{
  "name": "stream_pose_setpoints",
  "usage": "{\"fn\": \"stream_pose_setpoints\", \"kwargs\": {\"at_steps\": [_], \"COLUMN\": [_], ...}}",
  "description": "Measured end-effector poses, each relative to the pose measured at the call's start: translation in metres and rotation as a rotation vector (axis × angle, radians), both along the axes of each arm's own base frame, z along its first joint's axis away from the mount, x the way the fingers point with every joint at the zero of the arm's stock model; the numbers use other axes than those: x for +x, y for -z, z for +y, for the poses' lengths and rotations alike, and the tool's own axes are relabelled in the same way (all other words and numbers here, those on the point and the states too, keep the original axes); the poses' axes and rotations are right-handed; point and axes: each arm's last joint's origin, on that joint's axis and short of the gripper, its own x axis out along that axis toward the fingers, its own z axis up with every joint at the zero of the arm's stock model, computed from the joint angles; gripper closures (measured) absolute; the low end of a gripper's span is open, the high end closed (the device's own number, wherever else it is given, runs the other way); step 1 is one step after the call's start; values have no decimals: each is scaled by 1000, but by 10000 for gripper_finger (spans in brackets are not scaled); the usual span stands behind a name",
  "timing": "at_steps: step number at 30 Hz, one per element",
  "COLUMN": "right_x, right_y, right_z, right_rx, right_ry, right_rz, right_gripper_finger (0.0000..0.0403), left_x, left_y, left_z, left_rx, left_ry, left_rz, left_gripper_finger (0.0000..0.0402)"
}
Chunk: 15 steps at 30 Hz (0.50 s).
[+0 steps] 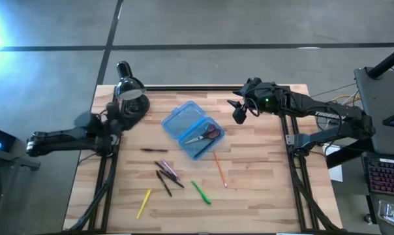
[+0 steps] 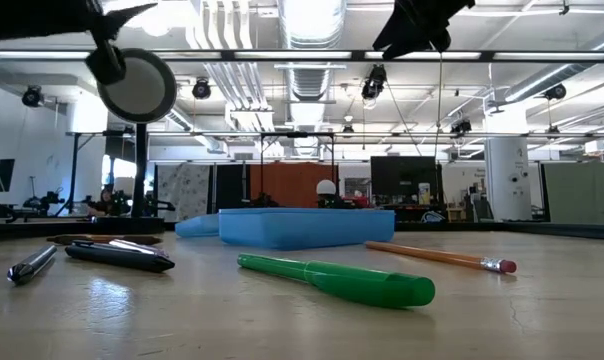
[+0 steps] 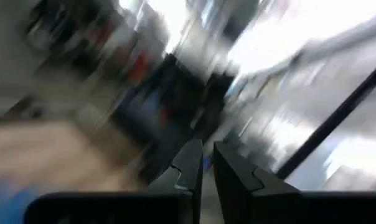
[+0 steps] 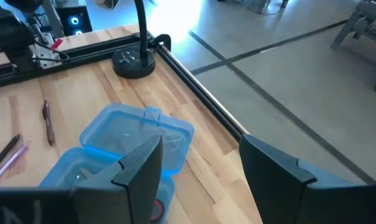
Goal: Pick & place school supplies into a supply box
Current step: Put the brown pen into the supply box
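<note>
The open blue supply box (image 1: 184, 124) lies near the table's middle, and the red-handled scissors (image 1: 207, 135) rest in its near-right half. On the wood nearer to me lie an orange pencil (image 1: 219, 168), a green pen (image 1: 200, 192), a yellow pen (image 1: 143, 203) and several dark pens (image 1: 166, 176). My right gripper (image 4: 200, 174) is open and hangs in the air above the table's far right part, beyond the box (image 4: 135, 134). My left gripper (image 3: 206, 171) is shut on nothing, at the left edge beside the black lamp.
The black desk lamp (image 1: 132, 98) stands at the far left corner, right next to my left gripper (image 1: 114, 119). In the low view the box (image 2: 302, 226) sits behind the green pen (image 2: 337, 280) and the pencil (image 2: 437, 257). Bare wood shows on the near right.
</note>
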Motion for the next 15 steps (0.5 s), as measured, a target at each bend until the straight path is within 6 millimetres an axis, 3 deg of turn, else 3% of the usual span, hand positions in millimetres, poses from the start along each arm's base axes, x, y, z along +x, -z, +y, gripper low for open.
{"fn": "stream_pose_setpoints", "kwargs": {"at_steps": [4, 7, 15], "right_x": [0, 0, -2], "right_y": [0, 0, 4], "right_z": [0, 0, 0], "right_rx": [0, -3, 23], "right_ry": [0, 6, 40], "right_rz": [0, 1, 30], "right_gripper_finger": [197, 197, 197], "left_x": [11, 19, 54], "left_y": [9, 19, 36], "left_z": [-1, -2, -13], "left_rx": [25, 39, 148], "left_ry": [80, 142, 421], "left_rz": [503, 780, 994], "left_gripper_finger": [396, 400, 398]}}
